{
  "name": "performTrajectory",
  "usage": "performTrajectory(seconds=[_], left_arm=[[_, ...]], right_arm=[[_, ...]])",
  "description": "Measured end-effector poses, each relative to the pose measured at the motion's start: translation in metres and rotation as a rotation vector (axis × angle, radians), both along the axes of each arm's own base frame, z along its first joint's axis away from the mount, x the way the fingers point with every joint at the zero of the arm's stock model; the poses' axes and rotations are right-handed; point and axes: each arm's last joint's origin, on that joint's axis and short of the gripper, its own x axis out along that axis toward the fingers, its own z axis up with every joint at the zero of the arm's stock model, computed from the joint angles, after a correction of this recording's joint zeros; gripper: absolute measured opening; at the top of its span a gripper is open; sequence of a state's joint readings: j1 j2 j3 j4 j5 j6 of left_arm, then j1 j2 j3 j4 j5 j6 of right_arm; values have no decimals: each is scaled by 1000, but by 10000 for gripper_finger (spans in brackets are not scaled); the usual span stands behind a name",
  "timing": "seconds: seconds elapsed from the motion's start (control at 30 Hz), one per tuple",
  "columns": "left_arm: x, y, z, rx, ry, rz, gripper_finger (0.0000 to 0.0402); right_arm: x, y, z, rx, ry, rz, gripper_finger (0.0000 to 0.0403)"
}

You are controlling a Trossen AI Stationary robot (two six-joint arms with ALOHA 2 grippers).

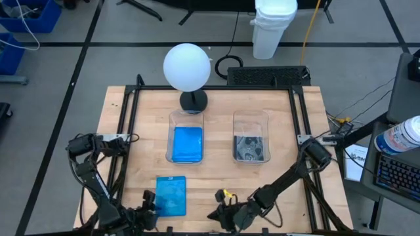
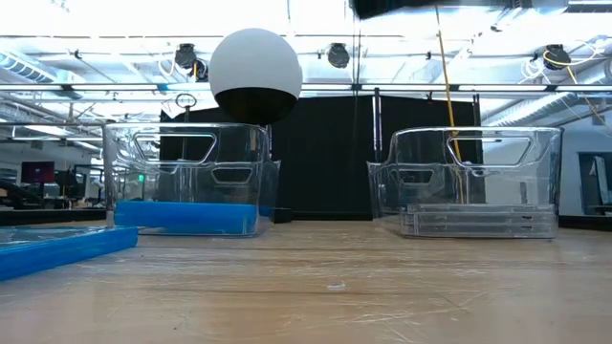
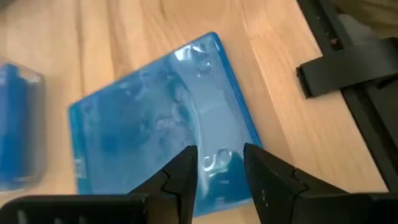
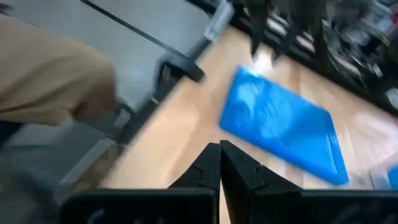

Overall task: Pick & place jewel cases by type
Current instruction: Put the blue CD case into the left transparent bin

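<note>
One blue jewel case lies flat on the table near its front edge, left of centre, also seen in the low view. My left gripper is open just above the case's near left edge, with a finger on either side of a strip of blue, and I see no touch. My right gripper is shut and low over the wood to the right of that case, pointing toward it. The left clear tub holds blue jewel cases. The right tub holds clear/grey ones.
A white ball lamp on a black foot stands behind the tubs at the far middle. Black frame rails run along the table's left and right sides. Bare wood lies between the tubs and the front edge.
</note>
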State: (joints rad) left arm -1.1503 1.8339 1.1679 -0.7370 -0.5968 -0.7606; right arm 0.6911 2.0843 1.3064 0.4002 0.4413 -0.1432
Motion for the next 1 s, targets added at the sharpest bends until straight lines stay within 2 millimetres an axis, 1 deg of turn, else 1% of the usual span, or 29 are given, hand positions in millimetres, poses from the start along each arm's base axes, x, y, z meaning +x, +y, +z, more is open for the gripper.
performTrajectory(seconds=[0.1,0.17,0.23,0.3,0.4,0.5,0.63,0.7,0.83,0.93,1.0], left_arm=[[-2,-5,13,16,-7,6,133],[-4,-8,21,1,-5,34,133],[-9,-10,26,-14,-3,68,133],[-15,-11,26,-25,2,92,133],[-23,-11,22,-59,14,140,134],[-28,-10,19,-87,20,185,138],[-33,-11,15,-60,27,147,164],[-35,-13,11,-36,33,117,182],[-35,-24,-4,6,31,8,222],[-34,-30,-19,95,22,-106,250],[-33,-31,-27,149,19,-137,264]], right_arm=[[11,6,-11,26,10,-52,1],[18,11,-13,62,5,-64,1],[26,15,-13,107,-4,-80,1],[35,12,-15,141,1,-109,1],[51,-5,-15,233,-12,-184,1],[64,-23,-13,348,13,-199,6],[76,-39,-12,504,52,-188,27],[78,-43,-12,552,73,-190,42],[78,-46,-15,550,104,-196,68],[75,-43,-18,548,127,-248,69],[73,-44,-22,539,150,-297,60]])
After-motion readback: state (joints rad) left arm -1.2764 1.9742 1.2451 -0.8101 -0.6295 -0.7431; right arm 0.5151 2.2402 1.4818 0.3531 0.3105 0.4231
